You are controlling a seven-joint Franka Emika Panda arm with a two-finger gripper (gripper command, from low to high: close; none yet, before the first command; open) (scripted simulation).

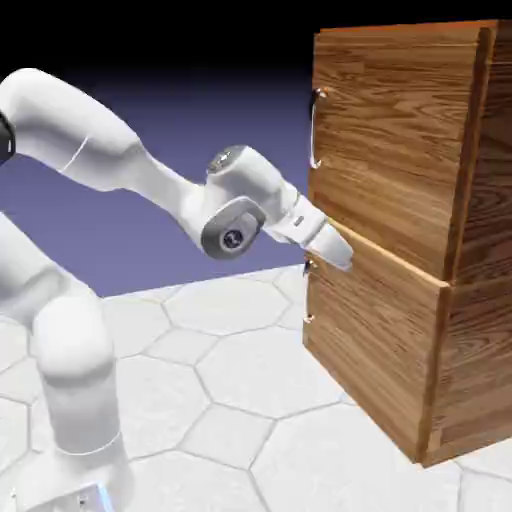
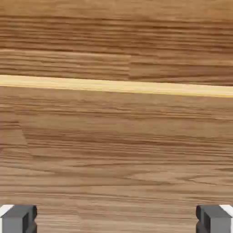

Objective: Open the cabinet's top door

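The cabinet of reddish-brown wood stands at the exterior view's right. Its top door is closed, with a curved silver bar handle along its left edge. My gripper sits close to the cabinet front at the seam between the two doors, well below that handle. In the hand view, wood grain fills the picture and a pale seam line crosses it. My gripper is open: the grey fingertips stand far apart at the bottom corners with nothing between them.
The bottom door is shut, and its short handle shows at its left edge, just below my gripper. The floor has a pale hexagon pattern. My white arm rises from the lower left.
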